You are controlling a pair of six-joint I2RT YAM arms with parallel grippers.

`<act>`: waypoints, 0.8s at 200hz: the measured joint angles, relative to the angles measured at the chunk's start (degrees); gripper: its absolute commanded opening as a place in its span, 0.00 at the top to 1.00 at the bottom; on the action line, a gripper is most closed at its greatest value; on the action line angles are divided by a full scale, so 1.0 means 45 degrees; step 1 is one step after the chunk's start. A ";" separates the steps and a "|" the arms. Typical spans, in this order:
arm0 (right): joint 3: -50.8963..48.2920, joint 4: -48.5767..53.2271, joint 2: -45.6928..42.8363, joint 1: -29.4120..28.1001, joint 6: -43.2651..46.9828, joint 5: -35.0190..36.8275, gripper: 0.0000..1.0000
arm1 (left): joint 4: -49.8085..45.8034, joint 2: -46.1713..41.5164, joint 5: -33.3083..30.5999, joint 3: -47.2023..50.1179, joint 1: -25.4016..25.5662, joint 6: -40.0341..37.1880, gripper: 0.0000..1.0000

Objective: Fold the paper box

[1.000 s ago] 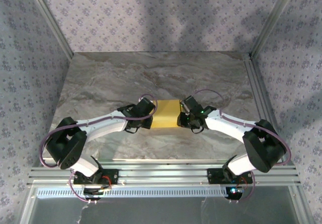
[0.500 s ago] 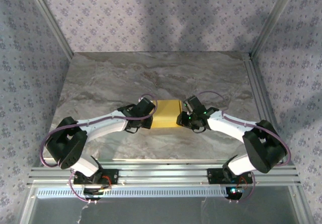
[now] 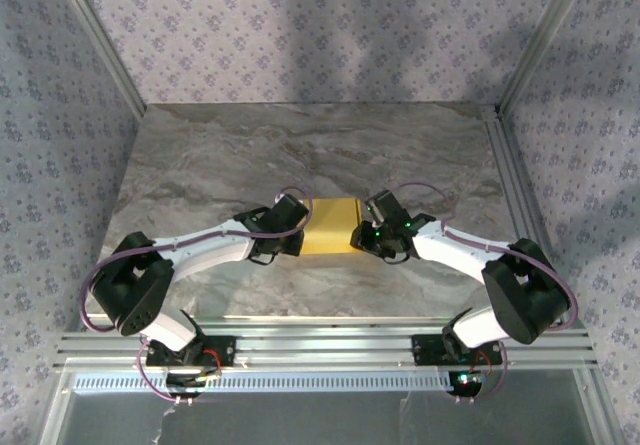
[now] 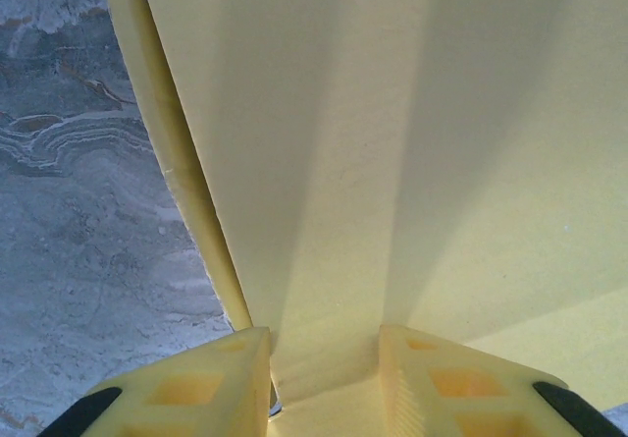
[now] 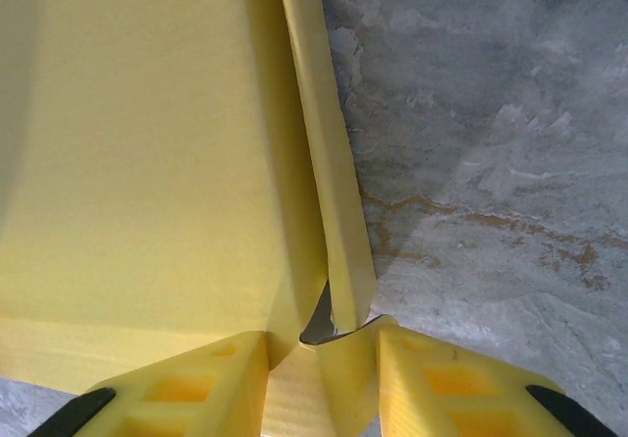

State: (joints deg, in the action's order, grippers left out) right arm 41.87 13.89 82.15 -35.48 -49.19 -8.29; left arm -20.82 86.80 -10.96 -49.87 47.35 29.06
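The box (image 3: 331, 227) ends are covered by the left gripper (image 3: 297, 228) and right gripper (image 3: 362, 231) in the top view. In wrist views the box is cropped by frame edges; clamping cannot be judged.

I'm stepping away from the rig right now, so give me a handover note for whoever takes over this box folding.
Left gripper: fingers astride the left end of the paper box; I cannot tell if it is clamped.
Right gripper: astride the right end, at a side flap; grip also unclear.
Box: mid-table, yellow face out, already box-shaped.
Left to do: the flap's near corner gapes, so it probably needs tucking and pressing shut.
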 measured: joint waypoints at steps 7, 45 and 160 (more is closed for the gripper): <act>0.0000 -0.0005 -0.0005 0.0000 -0.0053 -0.0019 0.68 | 0.0000 0.0000 0.0000 0.0000 0.0005 0.0029 0.67; -0.0102 -0.0180 -0.0015 0.0000 -0.0364 -0.0117 0.70 | 0.0005 0.0170 0.0000 0.0000 0.0005 0.0131 0.67; -0.0214 -0.0306 -0.0024 0.0141 -0.0699 -0.0442 0.73 | 0.0044 0.0248 -0.0005 -0.0005 0.0000 0.0223 0.67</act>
State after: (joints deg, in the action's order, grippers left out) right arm 40.91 12.51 82.04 -34.85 -52.34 -10.28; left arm -20.62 87.92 -10.98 -49.89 47.35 30.06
